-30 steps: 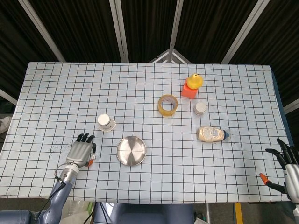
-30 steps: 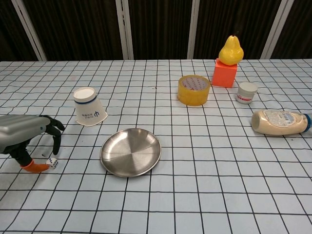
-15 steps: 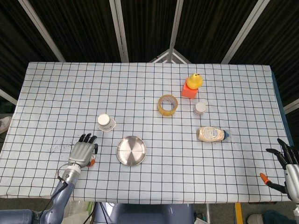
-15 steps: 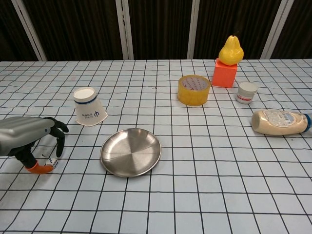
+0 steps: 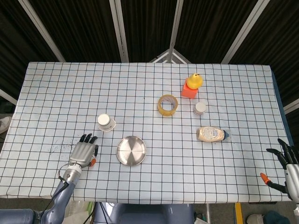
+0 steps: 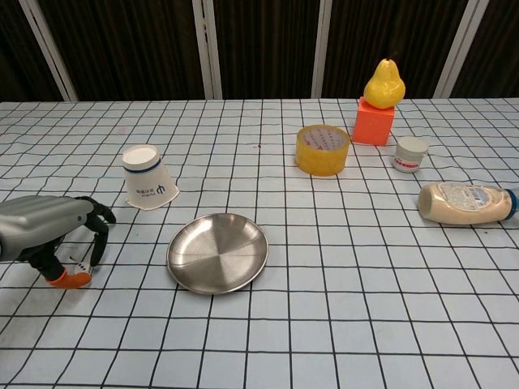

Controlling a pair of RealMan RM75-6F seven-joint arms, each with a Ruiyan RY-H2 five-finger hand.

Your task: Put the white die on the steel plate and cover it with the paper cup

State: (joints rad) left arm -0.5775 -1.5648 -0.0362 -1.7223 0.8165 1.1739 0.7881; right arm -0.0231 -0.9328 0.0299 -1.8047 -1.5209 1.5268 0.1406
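Progress: early; the white die [image 6: 83, 265] is not yet on the steel plate [image 6: 217, 252], and the paper cup [image 6: 147, 177] is untouched.
Left hand: the left hand [image 6: 50, 237] is curled down over the die, thumb tip and a finger closing on either side of it (whether it truly pinches the die yet, I cannot tell).
Die: low at the bench [image 6: 340, 308], just left of the plate, mostly hidden by the fingers.
Right hand: the right hand [image 5: 289, 169] is at the bench's far right edge, fingers spread, holding nothing.
Left to do: lift the die, set it on the plate, then bring the cup over it.
Plate: bare, nothing in it.
Cup: standing mouth down behind the plate's left side, apart from it; what is under it cannot be seen.
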